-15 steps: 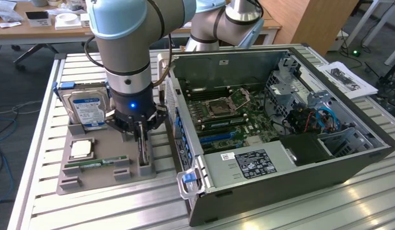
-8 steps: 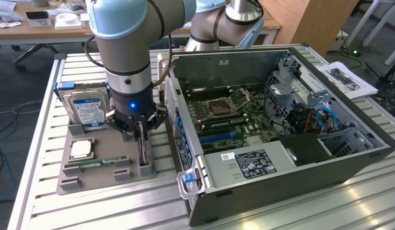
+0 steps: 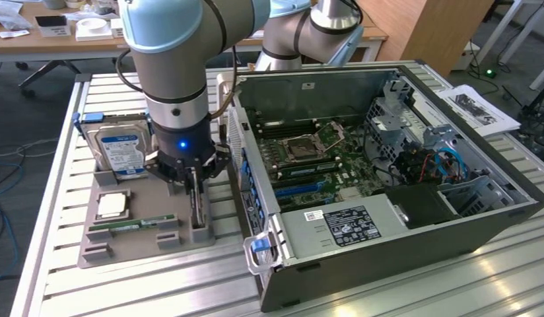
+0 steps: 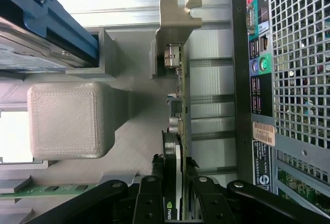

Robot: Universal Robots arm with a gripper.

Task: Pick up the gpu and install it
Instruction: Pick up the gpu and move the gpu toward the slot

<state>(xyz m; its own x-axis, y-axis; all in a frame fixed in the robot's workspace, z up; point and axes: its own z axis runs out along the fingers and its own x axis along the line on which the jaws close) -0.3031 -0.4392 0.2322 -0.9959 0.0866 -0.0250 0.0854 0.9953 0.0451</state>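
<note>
The gpu (image 4: 177, 131) stands on edge in a slot of the grey holder (image 3: 131, 247) on the worktop (image 3: 122, 290), just beside the open PC case (image 3: 342, 228). Its metal bracket (image 4: 178, 17) is at the end away from the jaws. The jaws are straight down over the card's middle part, one on each side. They are closed to a narrow gap, with the black fingers (image 4: 149, 198) pressed against both faces of the gpu, which sits in its slot. In the same holder are a hard drive (image 3: 118, 152), a CPU (image 3: 111, 206) and a RAM stick (image 3: 131, 226).
</note>
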